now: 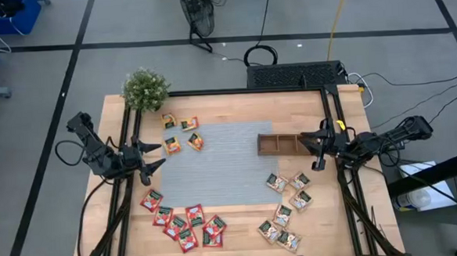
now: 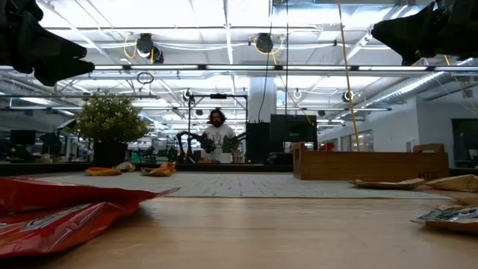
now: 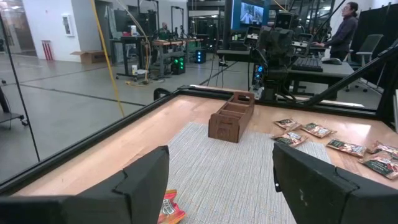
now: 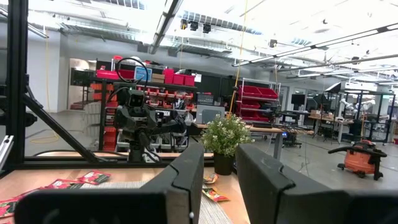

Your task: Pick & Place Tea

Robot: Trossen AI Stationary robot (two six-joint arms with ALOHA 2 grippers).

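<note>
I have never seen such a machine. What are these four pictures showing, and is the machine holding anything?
It is a robot with two dark arms at a wooden table. One picture looks down from above, one looks level across the table top, and two come from cameras on the arms' wrists. The left gripper hangs open at the left edge of the grey mat. The right gripper waits beside the brown wooden tray, fingers slightly apart. Neither holds anything. Small tea sachets lie in three groups: red ones in front, orange-yellow ones near the potted plant, pale and green ones on the right. A person shows in the room behind.
</note>
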